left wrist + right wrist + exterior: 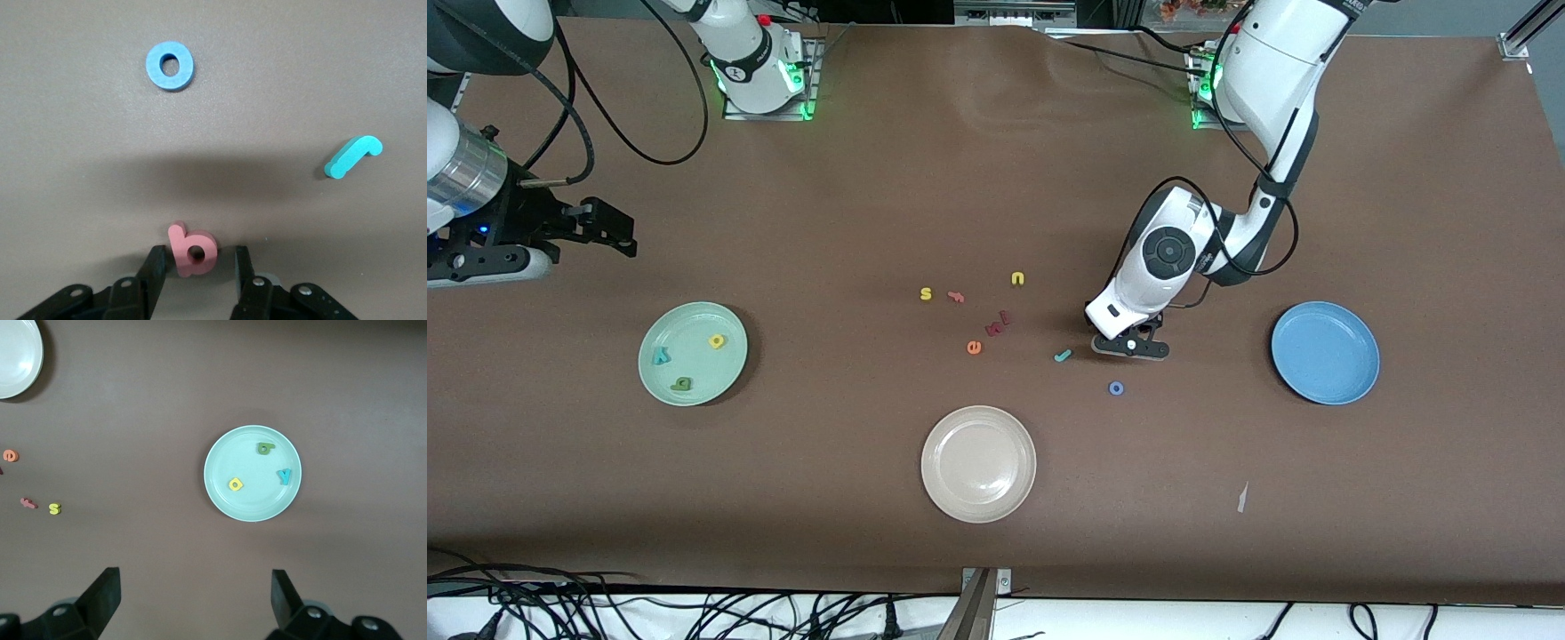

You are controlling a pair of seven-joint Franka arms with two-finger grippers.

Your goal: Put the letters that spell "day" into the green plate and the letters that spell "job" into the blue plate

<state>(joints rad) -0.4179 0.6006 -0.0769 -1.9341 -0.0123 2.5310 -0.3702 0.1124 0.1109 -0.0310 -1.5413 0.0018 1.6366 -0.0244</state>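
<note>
So "day" was already sorted: the yellow letter (717, 340), the dark green one (682, 384) and the teal y (661, 356) all sat in the green plate (694, 311) toward the right arm's end of the desk (871, 178). You were on "job" at this point, and the blue plate (1325, 352) at the left arm's end had nothing in it yet. Your left pincer (198, 257) was right down at the desk with its jaws partly open and straddling the salmon-red b (193, 250). One finger looked to be against the letter, while the other showed a sliver of gap, so I wouldn't have called it gripped. The teal j (1062, 356) lay just beside that spot, toward the middle of the desk, and the blue o (1116, 388) lay a little nearer the front camera, both loose and apart from each other. Your right pincer (195, 587) hung wide open and empty over the desk near the green plate, waiting. My guess for the next move: close evenly on the b so it doesn't get nudged sideways or pop out, lift it straight up, carry it over the blue plate and let go low. Then come for the j and the o. The j is thin and lies flat, so it probably needs the fussiest line-up.
</note>
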